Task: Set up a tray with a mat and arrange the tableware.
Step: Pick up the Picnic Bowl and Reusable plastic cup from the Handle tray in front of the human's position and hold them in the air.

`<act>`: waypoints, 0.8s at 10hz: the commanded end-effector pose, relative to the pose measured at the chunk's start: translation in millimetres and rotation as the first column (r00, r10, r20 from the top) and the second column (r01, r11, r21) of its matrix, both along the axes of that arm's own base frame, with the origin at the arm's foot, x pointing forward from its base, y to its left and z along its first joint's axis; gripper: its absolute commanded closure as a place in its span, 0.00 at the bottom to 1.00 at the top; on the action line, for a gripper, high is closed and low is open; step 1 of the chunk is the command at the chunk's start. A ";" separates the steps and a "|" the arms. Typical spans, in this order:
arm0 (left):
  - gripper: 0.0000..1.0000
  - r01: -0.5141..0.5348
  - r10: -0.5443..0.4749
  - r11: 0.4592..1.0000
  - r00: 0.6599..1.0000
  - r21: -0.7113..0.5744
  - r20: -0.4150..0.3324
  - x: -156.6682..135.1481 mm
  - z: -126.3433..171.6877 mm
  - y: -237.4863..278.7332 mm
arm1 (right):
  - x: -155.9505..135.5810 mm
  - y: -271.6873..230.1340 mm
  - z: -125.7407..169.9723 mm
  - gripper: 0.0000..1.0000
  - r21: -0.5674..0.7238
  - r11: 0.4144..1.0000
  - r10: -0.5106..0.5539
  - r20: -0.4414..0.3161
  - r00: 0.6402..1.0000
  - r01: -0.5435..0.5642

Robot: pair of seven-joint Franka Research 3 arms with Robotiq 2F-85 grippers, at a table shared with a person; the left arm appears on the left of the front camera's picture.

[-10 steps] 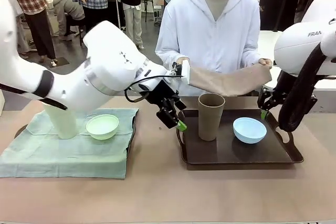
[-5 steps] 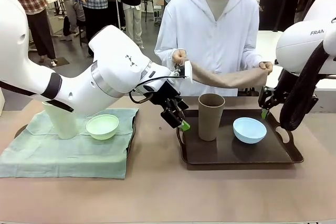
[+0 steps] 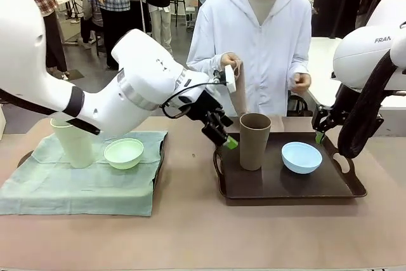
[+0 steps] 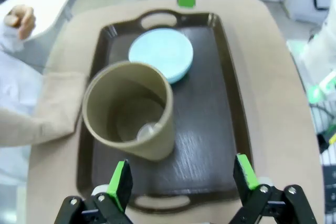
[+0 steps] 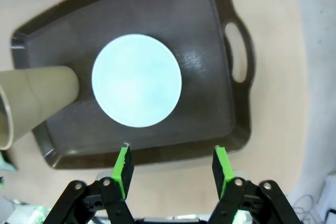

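A brown tumbler (image 3: 254, 141) and a light blue bowl (image 3: 301, 157) stand in the dark brown tray (image 3: 292, 198). The person's hand holds up one end of a tan mat (image 3: 240, 90); its lower end rests on the table behind the tray. My left gripper (image 3: 227, 139) hovers open over the tray's left handle, just short of the brown tumbler (image 4: 131, 111). My right gripper (image 3: 319, 134) hangs open above the tray's right side, near the blue bowl (image 5: 136, 81). At left, a pale green tumbler (image 3: 75, 144) and pale green bowl (image 3: 124, 153) stand on a green mat (image 3: 82, 182).
The green mat covers a second dark tray (image 3: 25, 157) at the left. The person stands close at the far edge, the other hand (image 3: 298, 82) free. Bare table lies in front of both trays.
The person has let go of one end of the tan mat, which now hangs from one hand. My left gripper moved right, closer to the brown tumbler. The right arm stayed still.
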State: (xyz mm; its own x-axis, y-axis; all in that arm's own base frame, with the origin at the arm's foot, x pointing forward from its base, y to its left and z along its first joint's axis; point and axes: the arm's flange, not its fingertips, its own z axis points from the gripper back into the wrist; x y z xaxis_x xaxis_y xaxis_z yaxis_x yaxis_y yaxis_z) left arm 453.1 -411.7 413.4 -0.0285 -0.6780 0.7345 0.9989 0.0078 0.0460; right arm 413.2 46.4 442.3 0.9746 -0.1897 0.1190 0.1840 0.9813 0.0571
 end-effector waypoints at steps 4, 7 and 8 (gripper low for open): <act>0.00 0.024 -0.030 0.996 0.997 -0.089 -0.065 43.4 -29.1 2.6 | 14.6 0.8 -28.4 0.22 -0.051 0.998 0.025 0.005 1.000 -0.025; 0.00 0.079 -0.086 0.991 0.994 -0.106 -0.071 47.3 -32.8 8.7 | 18.8 -3.1 -31.9 0.22 -0.037 0.999 0.017 -0.002 1.000 -0.017; 0.00 0.104 -0.113 0.987 0.991 -0.119 -0.074 48.9 -40.4 9.2 | 21.9 -2.3 -37.0 0.22 -0.028 0.999 0.026 0.000 1.000 -0.026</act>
State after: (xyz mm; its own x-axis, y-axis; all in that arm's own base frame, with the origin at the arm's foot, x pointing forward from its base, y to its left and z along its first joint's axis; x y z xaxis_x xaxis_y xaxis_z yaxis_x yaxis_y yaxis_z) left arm 500.4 -407.4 378.5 0.0004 -0.6199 0.7847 0.9978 -0.0520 -0.0416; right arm 428.1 43.0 412.2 0.9794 -0.1699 0.1092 0.1679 0.9854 0.0272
